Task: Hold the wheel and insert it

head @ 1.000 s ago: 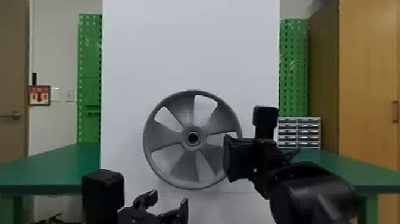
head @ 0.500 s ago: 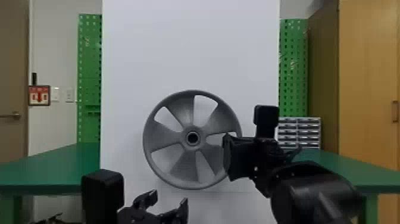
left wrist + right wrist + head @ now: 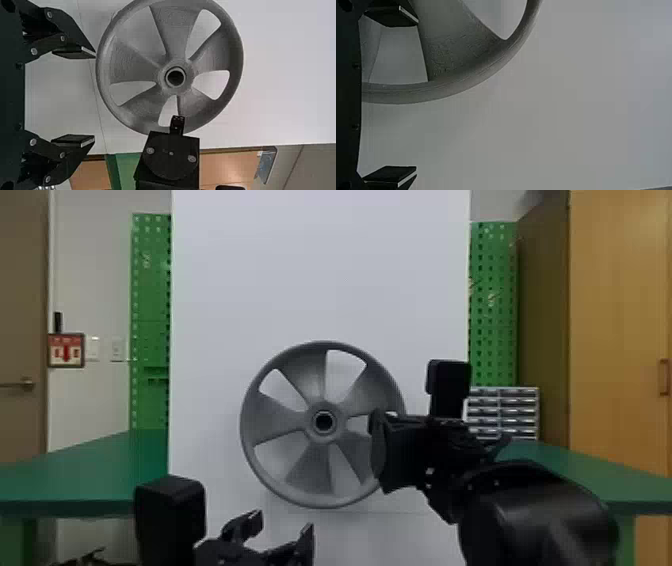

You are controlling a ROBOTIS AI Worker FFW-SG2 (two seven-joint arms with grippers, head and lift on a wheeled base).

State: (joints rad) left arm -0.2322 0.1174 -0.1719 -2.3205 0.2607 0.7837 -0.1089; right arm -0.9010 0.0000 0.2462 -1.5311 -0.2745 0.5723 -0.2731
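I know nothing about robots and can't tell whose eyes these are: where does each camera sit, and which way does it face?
Head view: on the head, looking forward at the wheel before a white board; the left arm and right arm show.
Left wrist view: on the left wrist, facing the wheel; its open gripper and part of the right arm show.
Right wrist view: on the right wrist, facing the wheel's edge; its open fingers show.
Head and left wrist views share the wheel's hub.
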